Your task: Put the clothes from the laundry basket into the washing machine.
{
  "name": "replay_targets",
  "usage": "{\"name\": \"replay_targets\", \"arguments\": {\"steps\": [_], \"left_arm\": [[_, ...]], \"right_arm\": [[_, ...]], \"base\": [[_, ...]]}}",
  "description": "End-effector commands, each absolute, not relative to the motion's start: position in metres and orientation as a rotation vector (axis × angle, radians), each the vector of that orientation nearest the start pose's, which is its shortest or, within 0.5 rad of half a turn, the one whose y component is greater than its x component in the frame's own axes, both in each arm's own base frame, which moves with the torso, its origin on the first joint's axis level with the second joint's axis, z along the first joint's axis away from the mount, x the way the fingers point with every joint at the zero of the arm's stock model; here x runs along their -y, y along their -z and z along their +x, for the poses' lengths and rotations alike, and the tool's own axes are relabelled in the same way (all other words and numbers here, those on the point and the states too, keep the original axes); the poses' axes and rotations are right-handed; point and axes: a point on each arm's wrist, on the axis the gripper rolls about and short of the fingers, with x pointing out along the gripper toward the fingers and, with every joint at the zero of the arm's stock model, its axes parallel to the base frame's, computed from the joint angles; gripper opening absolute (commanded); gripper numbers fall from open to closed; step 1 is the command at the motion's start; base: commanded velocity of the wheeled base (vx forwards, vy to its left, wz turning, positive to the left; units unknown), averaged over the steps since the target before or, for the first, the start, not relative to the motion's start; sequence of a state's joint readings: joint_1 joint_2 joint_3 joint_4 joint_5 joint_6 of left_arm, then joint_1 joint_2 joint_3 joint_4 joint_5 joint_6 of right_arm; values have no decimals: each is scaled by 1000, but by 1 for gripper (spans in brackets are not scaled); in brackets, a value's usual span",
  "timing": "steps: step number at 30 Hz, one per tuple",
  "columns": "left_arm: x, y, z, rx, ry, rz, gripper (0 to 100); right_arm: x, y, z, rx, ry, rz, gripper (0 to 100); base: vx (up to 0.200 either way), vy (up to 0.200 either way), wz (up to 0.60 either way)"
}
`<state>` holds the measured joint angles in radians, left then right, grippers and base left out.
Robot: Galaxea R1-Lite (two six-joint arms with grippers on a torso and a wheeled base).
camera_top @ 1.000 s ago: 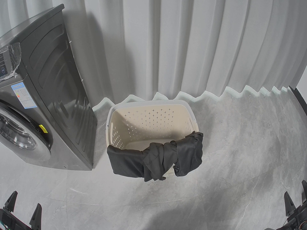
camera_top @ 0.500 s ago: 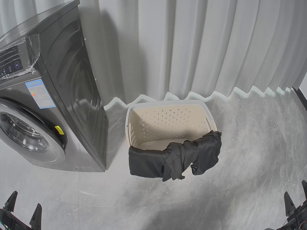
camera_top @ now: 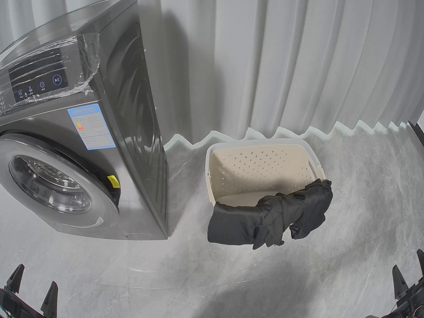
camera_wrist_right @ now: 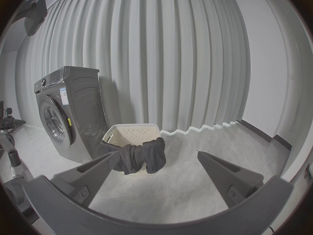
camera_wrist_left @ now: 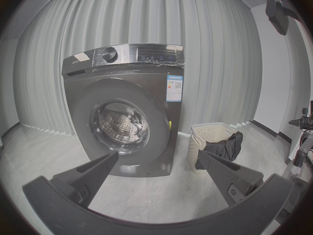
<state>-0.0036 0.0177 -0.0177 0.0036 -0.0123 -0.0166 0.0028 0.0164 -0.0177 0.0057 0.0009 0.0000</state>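
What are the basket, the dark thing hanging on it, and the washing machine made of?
The laundry basket looks like matte cream plastic: stiff walls with holes. The dark clothes look like soft fabric: they fold and droop over the rim. The washing machine seems grey metal, smooth with faint reflections.

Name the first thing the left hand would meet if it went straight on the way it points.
Probably the washer, low on its front by the door; depth is hard to judge.

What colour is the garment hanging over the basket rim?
Dark grey garment, plain; best in head view.
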Motion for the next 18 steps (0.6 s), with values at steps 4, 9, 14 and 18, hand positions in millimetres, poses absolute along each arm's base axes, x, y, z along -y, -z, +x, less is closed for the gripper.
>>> {"name": "replay_targets", "arguments": {"steps": [4, 9, 14, 18], "left_arm": [[0, -76, -23, 0, 15, -17, 100], [0, -76, -23, -2, 14, -17, 100], [0, -76, -23, -2, 15, -17, 100], [0, -76, -23, -2, 14, -17, 100]], "right_arm": [[0, -76, -23, -3, -5, 0, 100], [0, -76, -23, -3, -3, 0, 100], [0, -76, -23, -3, -3, 0, 100], [0, -76, -23, -3, -5, 0, 100]], "base": [[0, 200, 0], [0, 200, 0], [0, 200, 0], [0, 200, 0]]}}
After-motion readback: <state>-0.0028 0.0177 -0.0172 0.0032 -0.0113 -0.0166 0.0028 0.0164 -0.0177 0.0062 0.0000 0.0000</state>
